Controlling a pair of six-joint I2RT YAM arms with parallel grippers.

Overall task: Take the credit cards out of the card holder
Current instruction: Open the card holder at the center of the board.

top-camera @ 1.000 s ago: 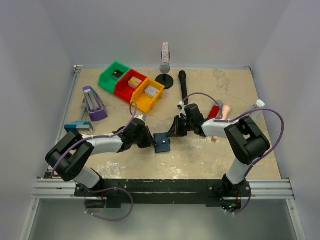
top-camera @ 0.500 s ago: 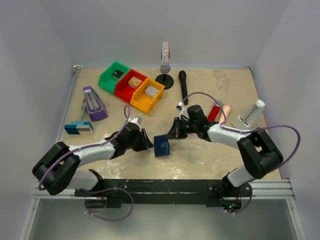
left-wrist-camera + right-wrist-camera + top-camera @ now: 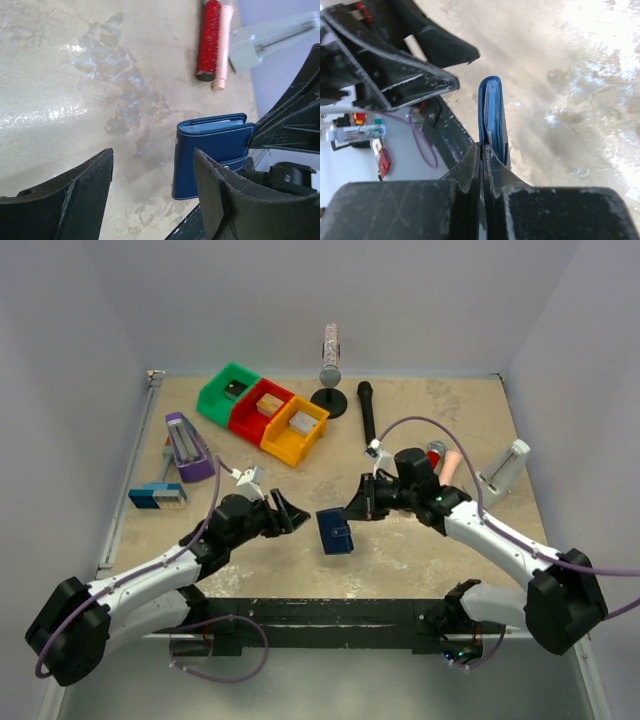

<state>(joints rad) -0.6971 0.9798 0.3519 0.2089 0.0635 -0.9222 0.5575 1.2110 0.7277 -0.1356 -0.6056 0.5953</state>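
— Navy-blue cover, item one: where do we log the card holder [image 3: 336,531]?
— Near the middle of the tan table [image 3: 430,400], toward the near edge, folded shut and turned on edge. The right gripper [image 3: 358,508] pinches it at one side, its fingers narrowed right down onto the cover. From the right wrist we see the wallet edge-on, with a lighter blue layer between the two dark covers. Its lower edge is clear of the table.
— And the credit cards?
— We cannot single out any. From the left wrist a pale strip shows along the wallet's top edge between the covers. Card or pocket, we cannot say.
— Item two, the left gripper [image 3: 288,514]?
— Its fingers are spread wide with nothing between them. It points at the card holder from the left, near it but apart.
— Remaining stock, far left?
— We count a green bin [image 3: 212,405], a red bin [image 3: 243,425] and a yellow bin [image 3: 278,448], touching in a diagonal row, each with one small block inside. Nearer, by the left edge, we list a purple stapler-like piece [image 3: 187,448] and a blue-and-grey block [image 3: 157,496].
— Far side and right?
— At the back we have a glittery cylinder [image 3: 330,352] upright on a round black stand, with a black stick [image 3: 367,412] lying just beside it. Behind the right gripper a red glittery tube [image 3: 433,458] and a pink stick [image 3: 452,462] lie side by side. A pale grey stand [image 3: 503,470] sits by the right wall.
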